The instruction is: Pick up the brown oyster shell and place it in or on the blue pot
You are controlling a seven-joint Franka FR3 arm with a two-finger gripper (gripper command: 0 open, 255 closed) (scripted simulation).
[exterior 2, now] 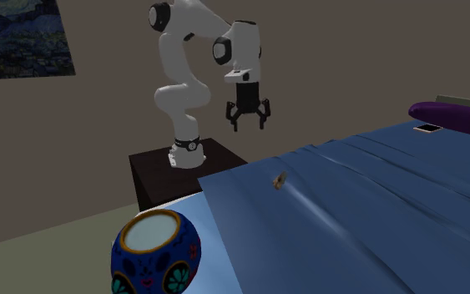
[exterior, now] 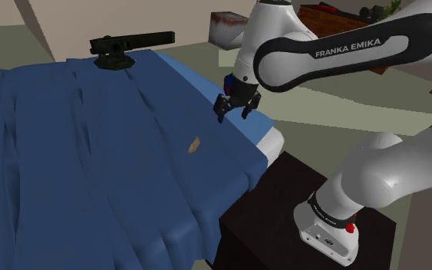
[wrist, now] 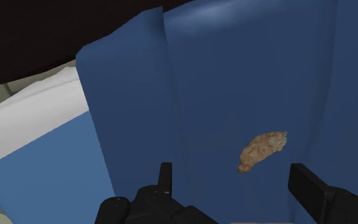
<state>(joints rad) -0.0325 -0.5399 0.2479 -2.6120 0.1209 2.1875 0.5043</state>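
Observation:
A small brown oyster shell [exterior: 194, 144] lies on the blue bedcover [exterior: 91, 153], among its folds. My gripper [exterior: 235, 109] hangs open in the air above the bed's near edge, up and toward the shoulder view's right of the shell, touching nothing. In the wrist view the shell [wrist: 262, 150] lies below and ahead of my gripper [wrist: 231, 181], nearer one finger [wrist: 308, 181]. In the second exterior view the shell [exterior 2: 279, 179] lies below my gripper [exterior 2: 248, 119]. The blue pot [exterior 2: 156, 252], round with a gold rim and flower patterns, stands at that view's lower left.
A black stand [exterior: 298, 222] carries the arm beside the bed. A dark object [exterior: 122, 47] sits at the bed's far end in the shoulder view. A purple cushion [exterior 2: 454, 115] and a small flat device [exterior 2: 427, 128] lie at the second exterior view's right. White bedding [wrist: 34, 121] shows under the cover's edge.

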